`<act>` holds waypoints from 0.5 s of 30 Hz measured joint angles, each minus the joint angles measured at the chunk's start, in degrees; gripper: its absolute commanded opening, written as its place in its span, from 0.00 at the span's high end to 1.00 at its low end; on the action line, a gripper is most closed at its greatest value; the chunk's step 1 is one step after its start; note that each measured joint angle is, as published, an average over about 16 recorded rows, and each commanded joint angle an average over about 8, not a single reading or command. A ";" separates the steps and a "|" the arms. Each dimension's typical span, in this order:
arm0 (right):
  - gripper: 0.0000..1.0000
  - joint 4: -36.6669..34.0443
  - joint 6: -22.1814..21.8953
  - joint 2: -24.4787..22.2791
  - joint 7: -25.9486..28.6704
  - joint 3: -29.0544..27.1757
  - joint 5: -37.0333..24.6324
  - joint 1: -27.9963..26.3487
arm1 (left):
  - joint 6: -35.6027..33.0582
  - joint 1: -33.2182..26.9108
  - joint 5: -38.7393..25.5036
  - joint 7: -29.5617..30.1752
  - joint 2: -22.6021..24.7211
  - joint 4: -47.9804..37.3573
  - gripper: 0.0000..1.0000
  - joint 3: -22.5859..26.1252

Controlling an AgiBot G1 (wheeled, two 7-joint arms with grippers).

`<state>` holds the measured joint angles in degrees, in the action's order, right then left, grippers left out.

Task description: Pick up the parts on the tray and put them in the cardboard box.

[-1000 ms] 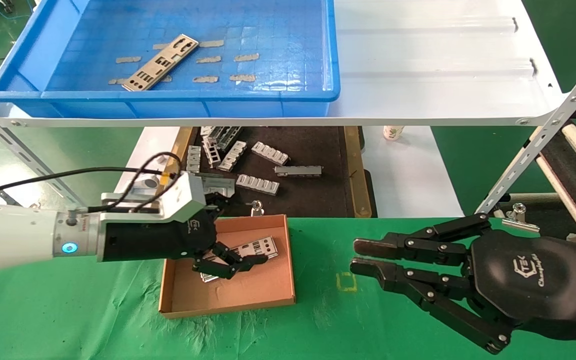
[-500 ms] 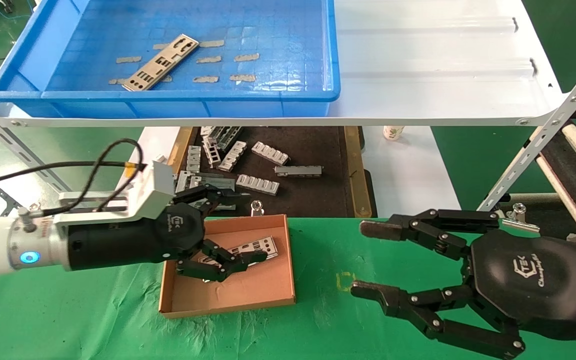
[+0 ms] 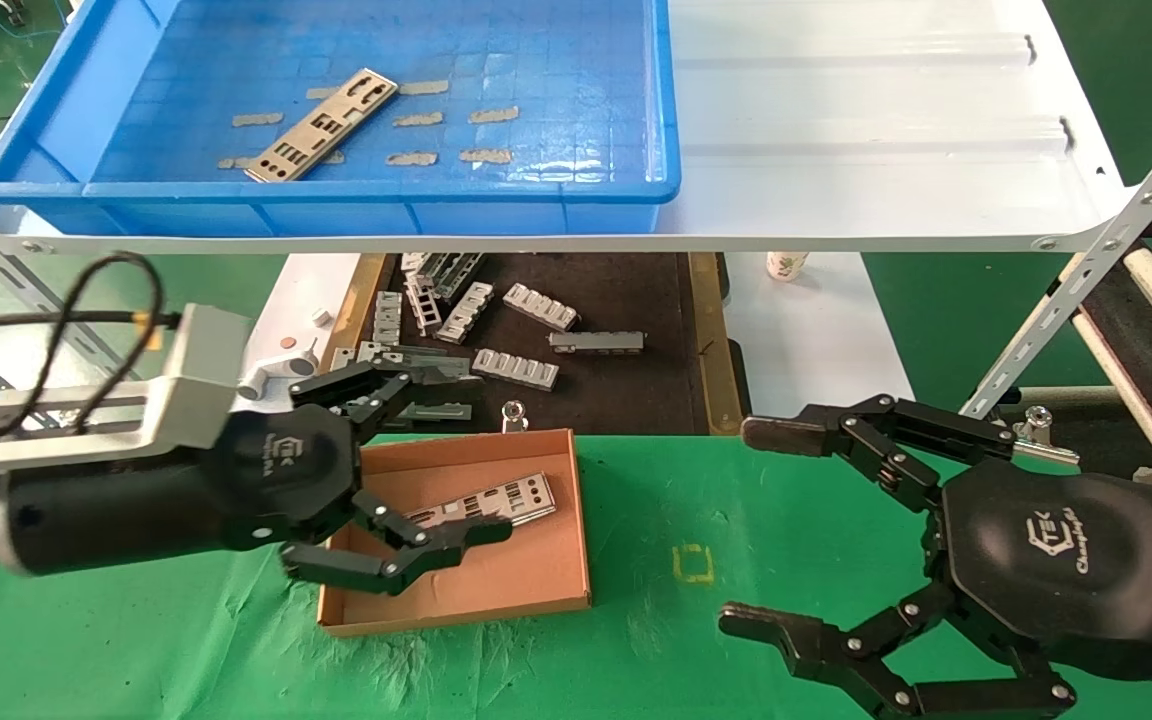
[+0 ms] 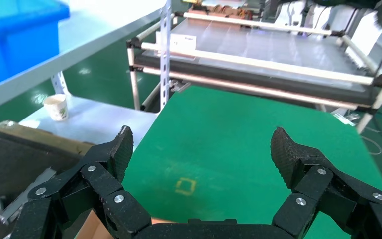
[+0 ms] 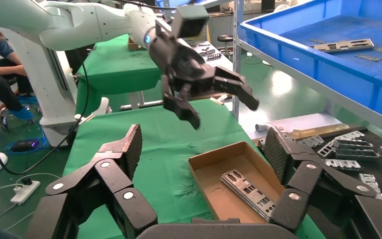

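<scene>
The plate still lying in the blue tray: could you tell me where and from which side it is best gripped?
Probably from above, pinching across the narrow width near the middle of the plate: it lies flat and diagonal on the tray floor, long edges clear of the walls.

Bright blue tray (image 3: pixel 536 200), silver punched parts (image 3: pixel 321 125), brown cardboard box (image 3: pixel 536 580), green cloth (image 3: pixel 656 520).

Left hand (image 3: pixel 406 465) spread above cardboard box (image 3: pixel 546 590), part (image 3: pixel 481 503) inside
</scene>
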<state>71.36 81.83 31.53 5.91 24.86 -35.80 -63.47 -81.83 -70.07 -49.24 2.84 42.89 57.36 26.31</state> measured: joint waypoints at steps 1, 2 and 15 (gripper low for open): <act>0.00 0.00 0.00 0.00 0.00 0.00 0.00 0.00 | -0.20 0.44 0.39 0.41 -0.41 0.85 0.00 -0.54; 0.00 0.00 0.00 0.00 0.00 0.00 0.00 0.00 | -0.41 0.90 0.78 0.83 -0.83 1.71 0.00 -1.08; 0.00 0.00 0.00 0.00 0.00 0.00 0.00 0.00 | -2.98 6.55 5.68 6.09 -6.06 12.49 0.00 -7.92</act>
<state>71.36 81.83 31.53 5.91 24.86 -35.80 -63.47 -84.81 -63.53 -43.56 8.92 36.83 69.85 18.39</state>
